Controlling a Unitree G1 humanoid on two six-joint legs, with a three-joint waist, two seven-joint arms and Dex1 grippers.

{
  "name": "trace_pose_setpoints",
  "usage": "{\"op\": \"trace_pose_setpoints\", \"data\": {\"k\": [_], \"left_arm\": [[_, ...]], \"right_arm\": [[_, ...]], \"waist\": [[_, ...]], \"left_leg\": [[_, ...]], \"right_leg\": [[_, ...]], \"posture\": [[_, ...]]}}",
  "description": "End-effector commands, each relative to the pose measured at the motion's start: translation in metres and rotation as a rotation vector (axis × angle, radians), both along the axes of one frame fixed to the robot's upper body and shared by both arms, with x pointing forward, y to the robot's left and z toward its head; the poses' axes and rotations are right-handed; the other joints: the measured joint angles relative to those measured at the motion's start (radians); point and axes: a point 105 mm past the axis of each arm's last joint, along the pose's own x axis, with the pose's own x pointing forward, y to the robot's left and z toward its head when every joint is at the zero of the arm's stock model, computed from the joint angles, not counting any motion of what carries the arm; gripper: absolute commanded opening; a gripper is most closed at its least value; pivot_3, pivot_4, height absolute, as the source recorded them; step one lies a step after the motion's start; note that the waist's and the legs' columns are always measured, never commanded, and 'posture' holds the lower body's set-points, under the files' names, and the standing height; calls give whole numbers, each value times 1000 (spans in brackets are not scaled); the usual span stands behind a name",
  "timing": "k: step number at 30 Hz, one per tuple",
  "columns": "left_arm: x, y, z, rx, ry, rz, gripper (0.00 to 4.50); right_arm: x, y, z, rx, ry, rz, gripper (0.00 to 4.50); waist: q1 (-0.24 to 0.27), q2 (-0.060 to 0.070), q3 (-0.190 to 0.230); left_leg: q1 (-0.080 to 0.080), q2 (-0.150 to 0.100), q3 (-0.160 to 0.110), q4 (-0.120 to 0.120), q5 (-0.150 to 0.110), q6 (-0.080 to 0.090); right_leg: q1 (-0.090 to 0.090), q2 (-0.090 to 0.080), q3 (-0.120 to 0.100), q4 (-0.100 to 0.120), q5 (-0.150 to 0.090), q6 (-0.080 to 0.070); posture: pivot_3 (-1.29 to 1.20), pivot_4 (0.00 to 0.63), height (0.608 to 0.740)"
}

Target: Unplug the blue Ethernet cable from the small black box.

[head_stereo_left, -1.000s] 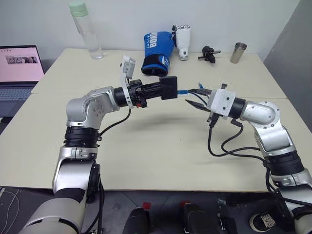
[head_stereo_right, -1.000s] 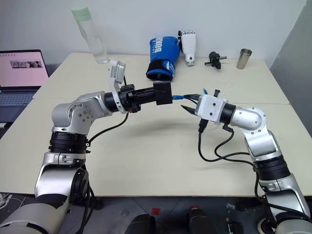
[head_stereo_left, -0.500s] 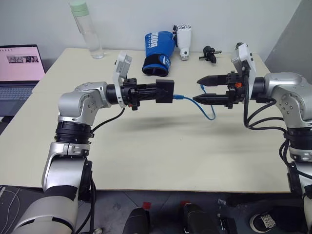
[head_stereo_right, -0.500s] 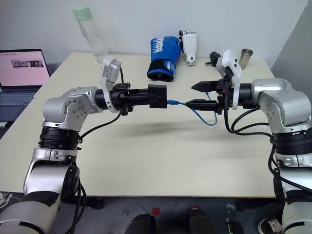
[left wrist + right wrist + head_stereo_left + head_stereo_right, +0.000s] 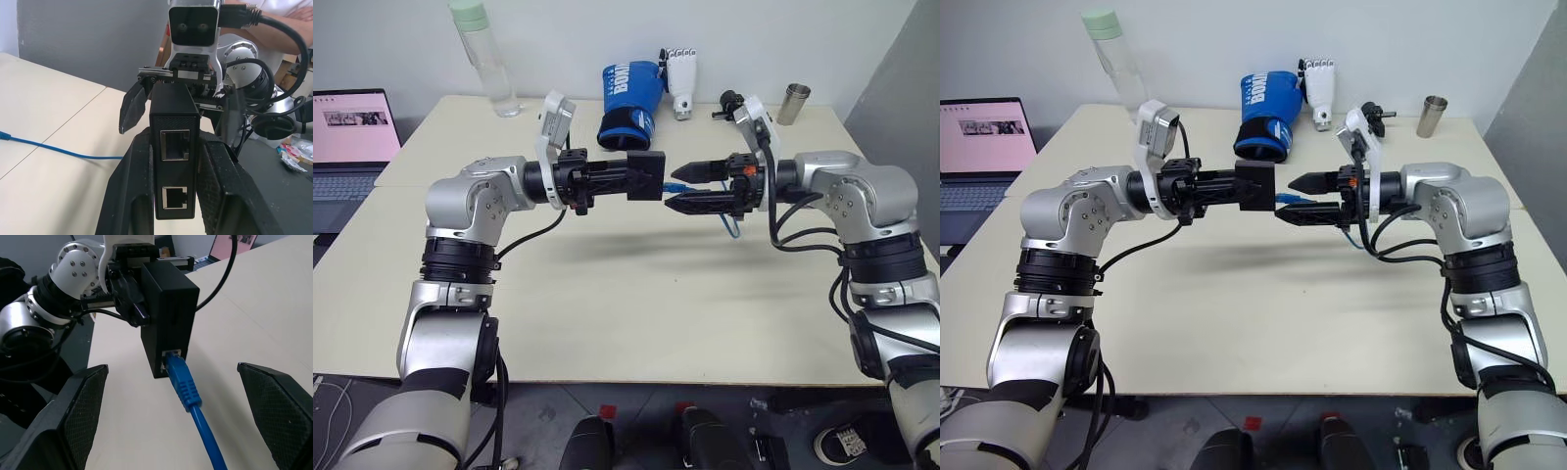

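Observation:
My left gripper (image 5: 628, 179) is shut on the small black box (image 5: 646, 177) and holds it level above the table, pointing toward my right arm. The blue Ethernet cable (image 5: 188, 391) sits plugged into the box's lower port on the side facing my right gripper. The cord runs back past my right gripper and down onto the table (image 5: 49, 149). My right gripper (image 5: 674, 188) is open, with one finger on each side of the plug, close to the box and touching neither. In the left wrist view the box (image 5: 174, 147) shows two empty ports between my fingers.
Along the table's far edge (image 5: 558, 100) stand a clear water bottle (image 5: 484, 59), a blue boxing glove (image 5: 631, 93), a white robotic hand (image 5: 680, 78), a black gadget (image 5: 734, 103) and a metal cup (image 5: 792, 103). A laptop (image 5: 352, 137) sits at the left. A person's arm (image 5: 283, 14) shows behind.
My right arm rose a little, rolled over and opened its gripper, then moved in so its fingers bracket the plug. My left gripper kept holding the box, almost still.

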Motion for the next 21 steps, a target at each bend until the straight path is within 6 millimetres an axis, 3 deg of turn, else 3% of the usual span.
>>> {"op": "trace_pose_setpoints", "data": {"k": [1,5,8,21], "left_arm": [[-5,1,17,-32,-54,-25,768],[-4,0,18,-34,-53,-27,768],[-4,-1,19,-36,-54,-31,768],[-5,-2,21,-33,-59,-38,768]], "right_arm": [[-2,-2,19,47,-28,6,4483],[-1,-4,17,47,-23,-1,4483],[0,-4,13,40,-28,-3,3954],[4,-3,11,36,-53,-7,930]], "waist": [[0,0,0],[0,0,0],[0,0,0],[-1,0,0]], "left_leg": [[0,0,0,0,0,0],[0,0,0,0,0,0],[0,0,0,0,0,0],[0,0,0,0,0,0]], "right_leg": [[0,0,0,0,0,0],[0,0,0,0,0,0],[0,0,0,0,0,0],[0,0,0,0,0,0]], "posture": [[0,150,740],[0,150,740],[0,150,740],[0,150,740]]}}
